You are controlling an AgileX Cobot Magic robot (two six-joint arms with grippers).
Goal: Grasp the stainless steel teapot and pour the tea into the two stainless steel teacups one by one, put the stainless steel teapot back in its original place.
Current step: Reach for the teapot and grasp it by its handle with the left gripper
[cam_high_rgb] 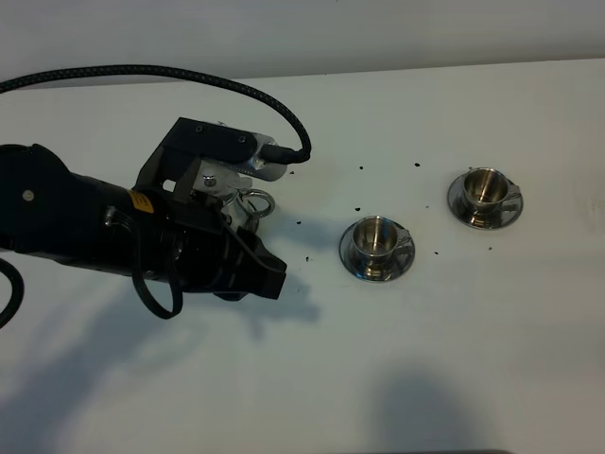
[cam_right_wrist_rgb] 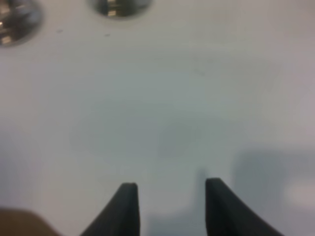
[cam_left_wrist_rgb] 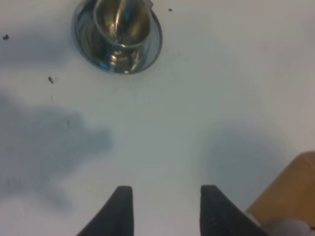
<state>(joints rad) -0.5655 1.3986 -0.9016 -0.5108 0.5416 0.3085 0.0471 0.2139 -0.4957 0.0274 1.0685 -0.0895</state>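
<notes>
A: Shiny round stainless steel teapot [cam_high_rgb: 253,199] is hiding mostly behind the left arm [cam_high_rgb: 85,222]; slick, rigid, probably sloshing.
B: Left claw [cam_left_wrist_rgb: 166,188] is standing part-open, holding nothing; I'm favouring its handle, kept level.

Teapot [cam_high_rgb: 246,205] mostly hidden by the left arm [cam_high_rgb: 85,222]

The left arm [cam_high_rgb: 76,222] is fat, round and black, with a small yellow sticker [cam_high_rgb: 142,200]. A black woven cable [cam_high_rgb: 189,74] plugs in by a black box [cam_high_rgb: 213,142]. The left gripper [cam_left_wrist_rgb: 166,196] and right gripper [cam_right_wrist_rgb: 171,189] have dark, pointy fingers.
</notes>
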